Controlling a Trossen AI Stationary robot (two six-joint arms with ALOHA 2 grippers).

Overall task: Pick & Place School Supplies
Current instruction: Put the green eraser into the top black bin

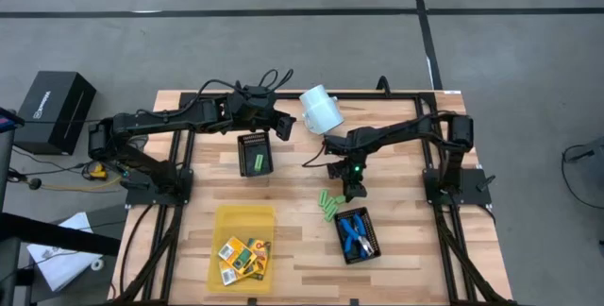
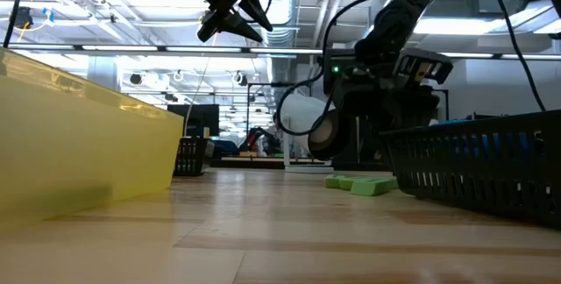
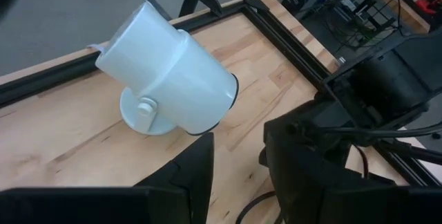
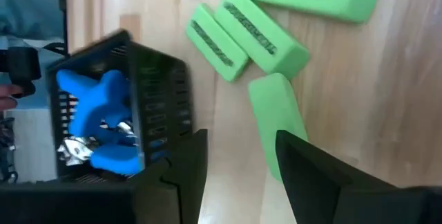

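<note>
The right gripper stands parted and empty, its jaws straddling one green piece on the table, three more beside it, just beside the slotted tray holding blue pliers. The left gripper, also apart and empty, hovers near the white cup. Orange boxes lie in the yellow tray.

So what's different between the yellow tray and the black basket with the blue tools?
The yellow tray is solid-walled, see-through plastic and the larger one; the black basket is dark slotted plastic and smaller. The tray holds small flat orange-yellow boxes; the basket holds blue-handled plier-like tools. Both are open-topped and rest on the wooden table's front half.
</note>
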